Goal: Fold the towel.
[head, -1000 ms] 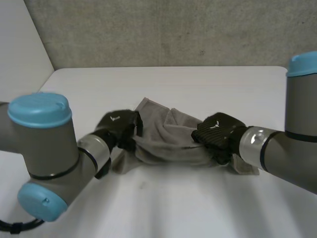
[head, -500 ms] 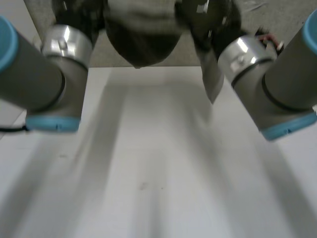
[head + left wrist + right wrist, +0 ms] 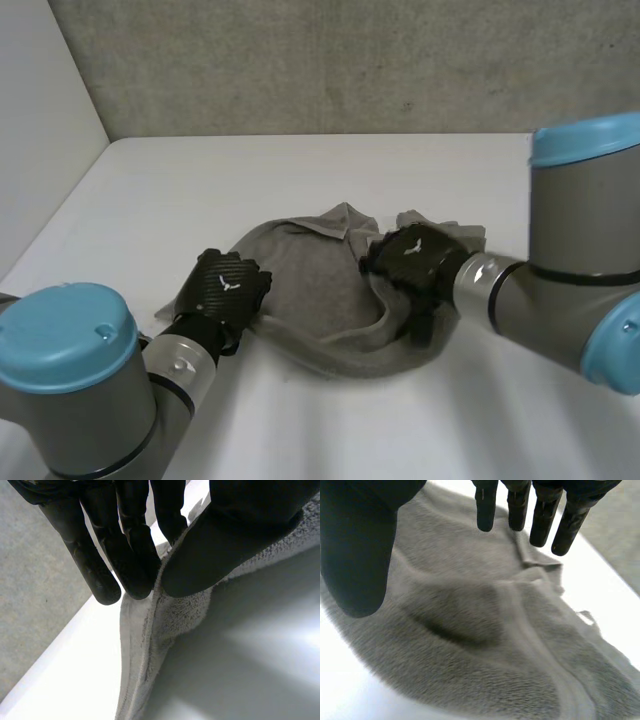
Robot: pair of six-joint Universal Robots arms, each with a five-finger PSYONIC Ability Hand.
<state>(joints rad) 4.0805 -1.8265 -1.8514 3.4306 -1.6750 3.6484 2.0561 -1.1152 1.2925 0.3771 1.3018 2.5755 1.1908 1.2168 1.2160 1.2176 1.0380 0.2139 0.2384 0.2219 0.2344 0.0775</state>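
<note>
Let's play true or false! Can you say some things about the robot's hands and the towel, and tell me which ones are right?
1. The towel is folded into a neat square. False: the towel lies crumpled on the white table.
2. The left hand pinches an edge of the towel between its thumb and fingers. True.
3. The right hand squeezes the towel in a tight fist. False: the right hand is open, with straight fingers over the towel.
4. The towel is grey. True.
</note>
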